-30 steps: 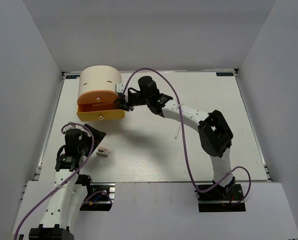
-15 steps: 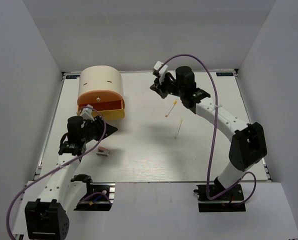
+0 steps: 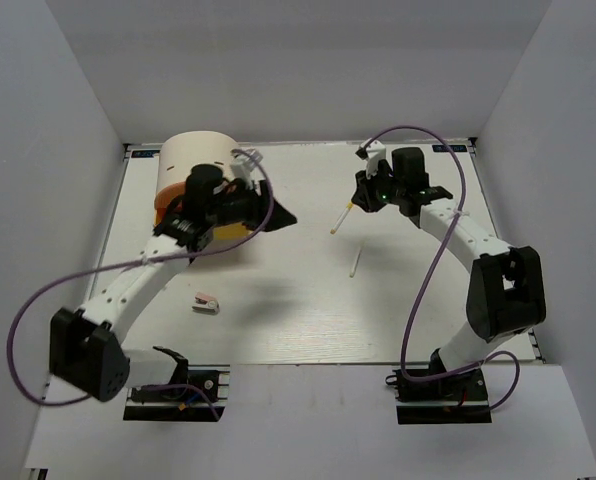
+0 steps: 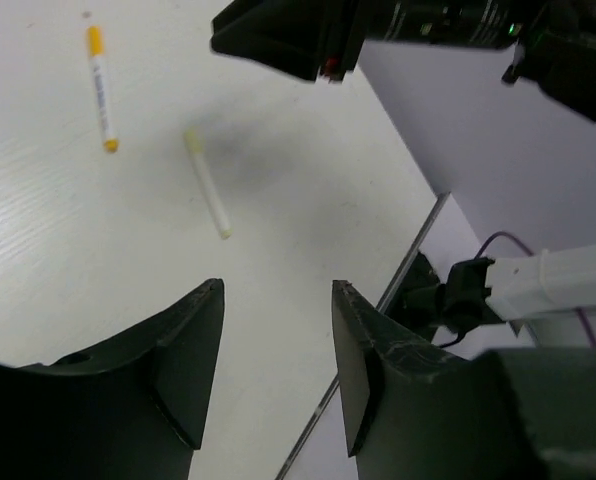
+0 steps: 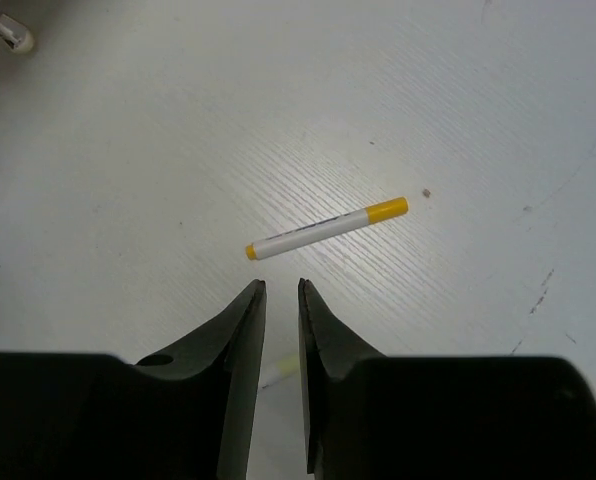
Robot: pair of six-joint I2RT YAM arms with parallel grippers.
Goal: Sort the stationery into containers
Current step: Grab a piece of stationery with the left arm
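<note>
Pen (image 5: 326, 228) lies just beyond right claw (image 5: 281, 286), not touching.

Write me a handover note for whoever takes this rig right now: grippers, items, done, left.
Left gripper: open, empty, above the table beside the cream half-cylinder drawer box.
Right gripper: jaws a narrow slit apart, empty, hovering over the white pen with yellow cap.
On the white table: that pen, a second thin pale pen nearer the arms' bases, and a small grey-and-pink piece near the left arm.
Done: cannot tell; the left arm hides the drawers.
Left: all three loose items go into the box.
</note>
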